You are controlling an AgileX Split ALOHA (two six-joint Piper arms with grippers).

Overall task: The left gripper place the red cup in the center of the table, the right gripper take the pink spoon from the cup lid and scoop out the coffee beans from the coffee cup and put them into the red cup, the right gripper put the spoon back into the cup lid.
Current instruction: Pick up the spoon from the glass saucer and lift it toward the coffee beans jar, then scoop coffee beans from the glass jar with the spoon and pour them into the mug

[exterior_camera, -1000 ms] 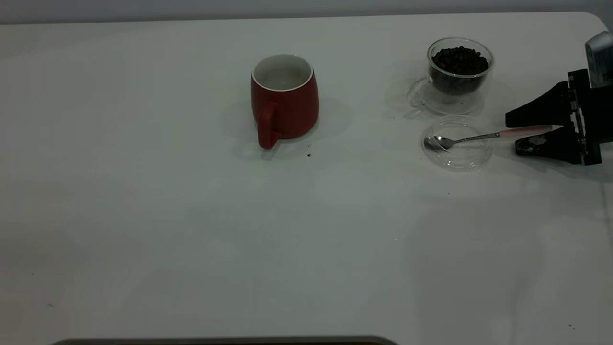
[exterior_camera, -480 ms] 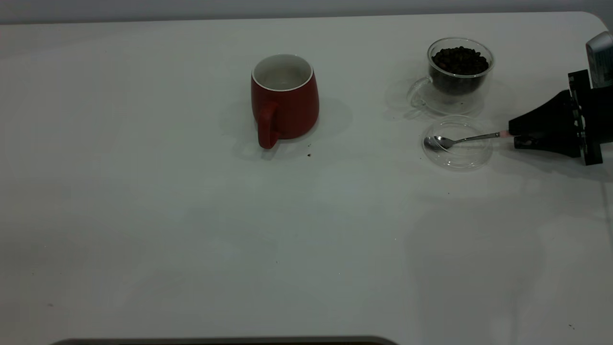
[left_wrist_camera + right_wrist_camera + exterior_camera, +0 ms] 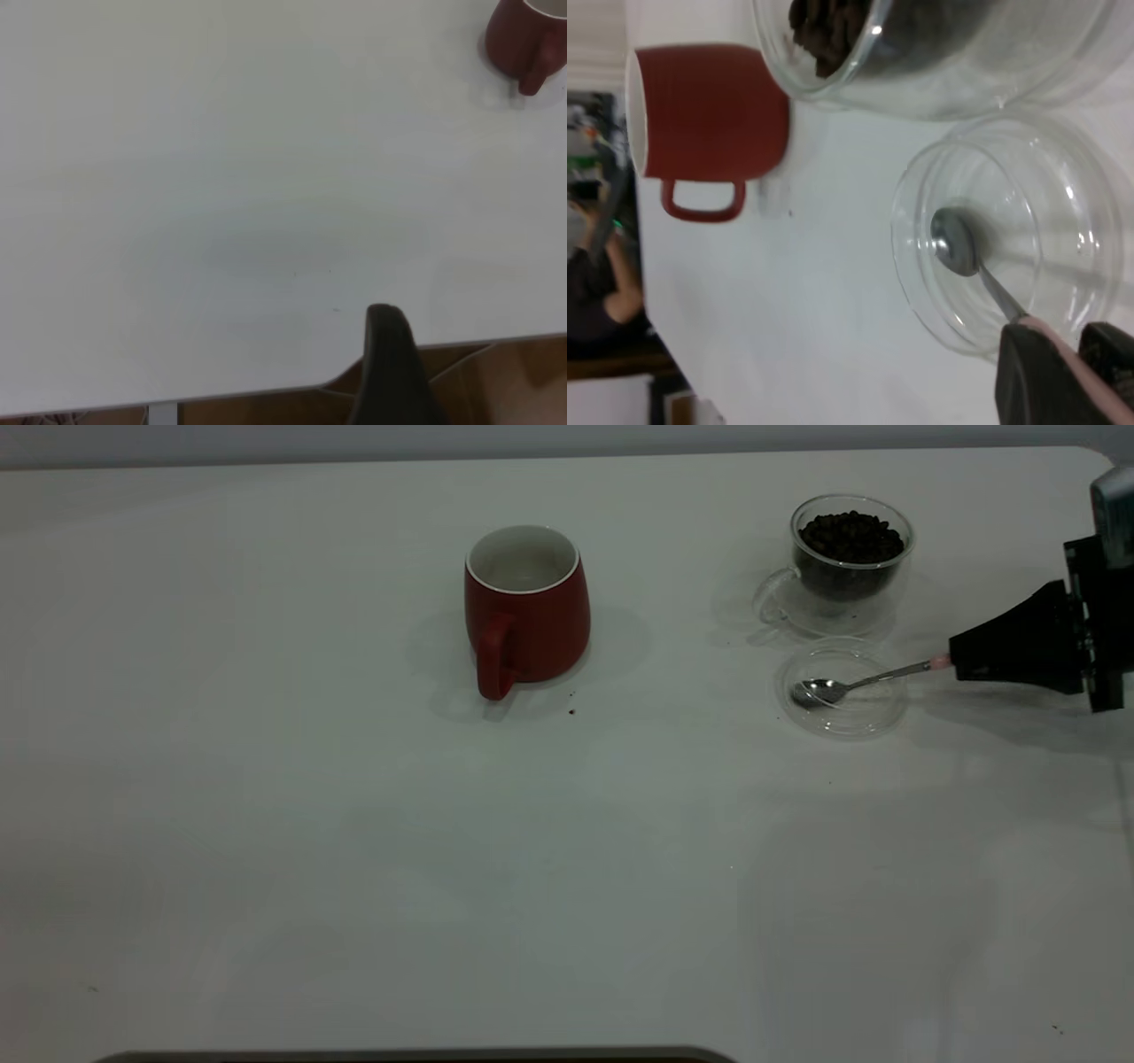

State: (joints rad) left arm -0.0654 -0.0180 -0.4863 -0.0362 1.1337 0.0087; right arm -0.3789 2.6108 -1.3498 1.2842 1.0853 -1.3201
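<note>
step: right gripper (image 3: 959, 665) clamped on the pink end of the spoon (image 3: 864, 682); bowl sits in the lid (image 3: 842, 722), neck angled up, so this looks like the pick-up.
next: probably lift clear of the lid rim, then swing to the coffee cup (image 3: 850, 549) just behind it, full of beans (image 3: 850, 533).
red cup (image 3: 526, 607): mid-table, upright, empty.
left gripper (image 3: 390, 372): near table edge; fingers can't be judged.
surface: white table (image 3: 354, 850), few dark specks.
room: a person partly visible beyond the table in the right wrist view.
</note>
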